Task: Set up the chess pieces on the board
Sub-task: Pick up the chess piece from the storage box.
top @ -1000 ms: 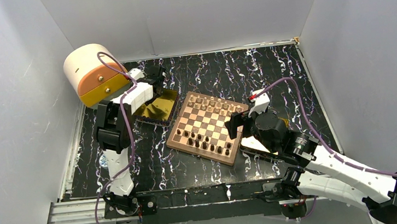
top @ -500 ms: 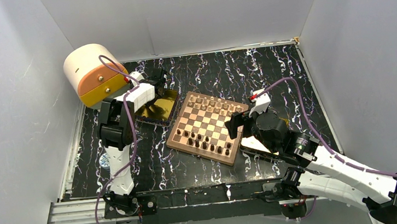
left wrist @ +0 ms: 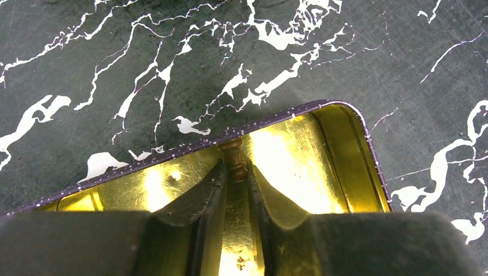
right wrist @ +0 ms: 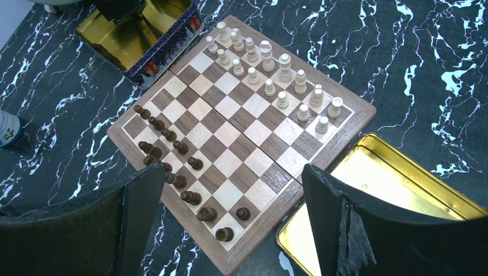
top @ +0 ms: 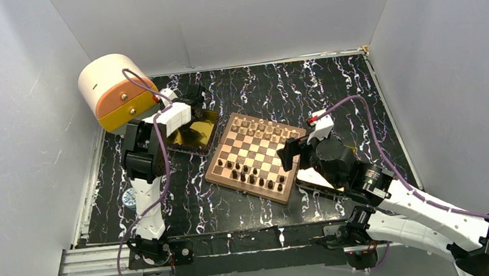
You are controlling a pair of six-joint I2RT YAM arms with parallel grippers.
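Note:
The board (top: 211, 176) lies mid-table, seen in the right wrist view with bare squares in its middle (right wrist: 221, 141). Light chess pieces (right wrist: 267, 86) line its far side and dark ones (right wrist: 172, 167) its near side. My left gripper (top: 193, 110) reaches down into a gold tray (top: 206, 133). In the left wrist view its fingertips (left wrist: 235, 171) are shut on a small dark brown chess piece (left wrist: 233, 158) at the tray's wall. My right gripper (right wrist: 233, 178) hangs open above the board's right edge, holding nothing.
A second gold tray (right wrist: 391, 190) lies right of the board, partly under my right arm. A cream and orange drawer box (top: 115, 89) stands at the back left. A small round object (top: 128, 200) sits on the black marbled table near the left arm.
The left gripper's fingers have narrowed onto the dark piece in the tray, and the left arm has shifted slightly. The right arm has not moved.

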